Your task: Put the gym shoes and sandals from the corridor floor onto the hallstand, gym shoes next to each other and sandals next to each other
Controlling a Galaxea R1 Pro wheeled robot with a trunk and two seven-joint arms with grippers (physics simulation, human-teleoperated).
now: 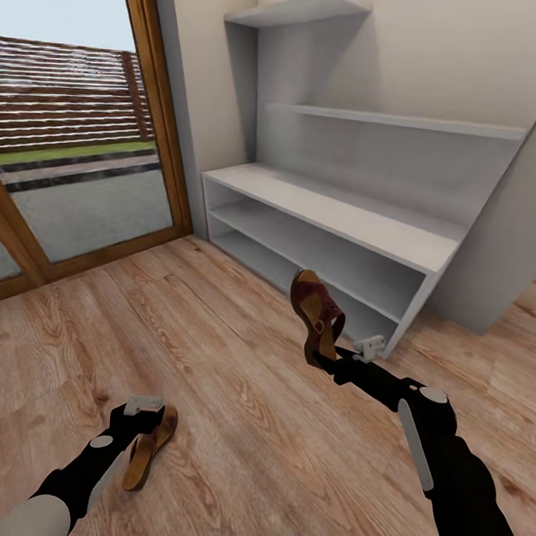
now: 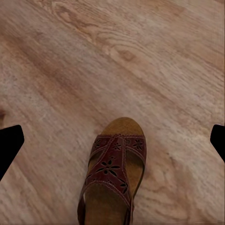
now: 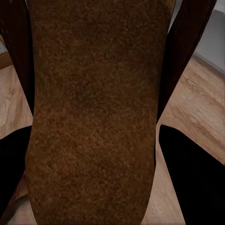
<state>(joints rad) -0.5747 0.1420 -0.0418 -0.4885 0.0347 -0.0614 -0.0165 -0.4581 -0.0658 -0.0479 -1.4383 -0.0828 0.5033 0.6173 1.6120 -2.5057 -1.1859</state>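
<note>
Left end effector (image 1: 144,419) sits spread over one sandal (image 1: 150,449) on the floor (image 1: 237,408); right end effector (image 1: 324,356) pinches the other sandal (image 1: 316,316) near the hallstand (image 1: 333,216).

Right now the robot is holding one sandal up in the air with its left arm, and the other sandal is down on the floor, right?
Not quite: it is the right end effector that holds the raised sandal, as the head view shows. The other sandal does lie on the wooden floor, by the left end effector.
</note>
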